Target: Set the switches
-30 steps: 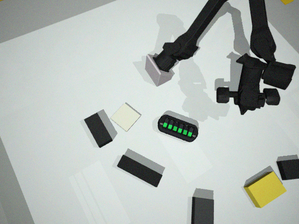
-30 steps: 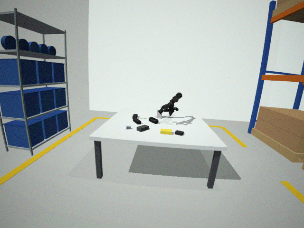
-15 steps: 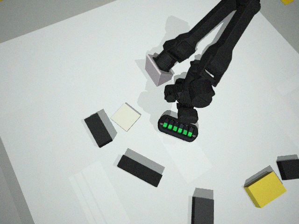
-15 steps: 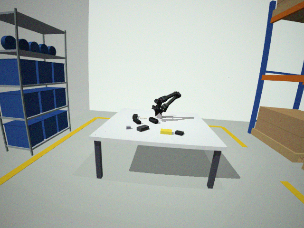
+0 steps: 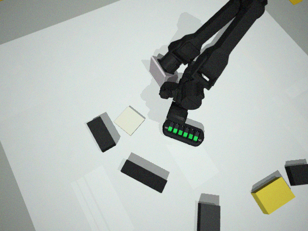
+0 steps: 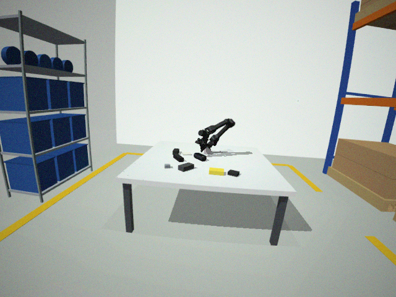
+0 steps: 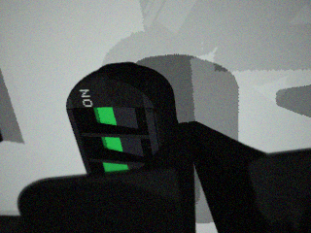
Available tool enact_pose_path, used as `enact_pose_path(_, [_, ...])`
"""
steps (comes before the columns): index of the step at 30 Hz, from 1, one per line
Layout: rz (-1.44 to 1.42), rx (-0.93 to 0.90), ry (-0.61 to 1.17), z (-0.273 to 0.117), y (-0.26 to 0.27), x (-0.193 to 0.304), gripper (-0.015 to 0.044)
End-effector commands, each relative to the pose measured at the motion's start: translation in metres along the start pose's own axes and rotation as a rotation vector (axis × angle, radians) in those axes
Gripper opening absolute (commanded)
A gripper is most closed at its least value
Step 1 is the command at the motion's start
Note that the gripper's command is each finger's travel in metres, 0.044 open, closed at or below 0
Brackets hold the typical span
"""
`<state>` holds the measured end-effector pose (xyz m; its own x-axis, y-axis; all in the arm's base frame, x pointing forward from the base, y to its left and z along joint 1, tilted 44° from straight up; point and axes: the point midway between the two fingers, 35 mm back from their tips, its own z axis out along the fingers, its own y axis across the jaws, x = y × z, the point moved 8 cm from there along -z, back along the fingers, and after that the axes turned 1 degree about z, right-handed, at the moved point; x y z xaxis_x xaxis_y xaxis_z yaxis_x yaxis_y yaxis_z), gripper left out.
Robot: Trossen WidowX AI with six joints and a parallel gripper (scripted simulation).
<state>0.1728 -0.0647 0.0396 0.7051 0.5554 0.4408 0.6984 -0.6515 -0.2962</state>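
Note:
The dark controller unit (image 5: 183, 134) (image 6: 200, 156) (image 7: 121, 89) lies switches-up on the bench, with an ON mark at each end in the top view. All six rockers show green halves along the same long side; how each is tilted is too small to tell. Its underside label is hidden. In the wrist view three green halves show and the rest is hidden behind the fingers. My gripper (image 5: 179, 121) (image 6: 202, 150) (image 7: 188, 130) is shut and empty, pointing down just above or beside the unit's long edge away from the green halves. Contact cannot be told.
A cream square (image 5: 129, 121) and black blocks (image 5: 101, 134) (image 5: 144, 175) lie left and below the unit in the top view. A grey block (image 5: 209, 216), a yellow block (image 5: 273, 195) and another black block (image 5: 298, 173) lie farther off. The arm's pinkish base block (image 5: 157, 71) stands behind.

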Motion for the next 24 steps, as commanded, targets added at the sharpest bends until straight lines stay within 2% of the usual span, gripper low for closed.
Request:
enact_pose_path(1, [0.007,0.004,-0.004,0.007,-0.002,-0.001,0.0000])
enact_pose_path(24, [0.008,0.006,-0.002,0.042,-0.014,-0.001,0.0000])
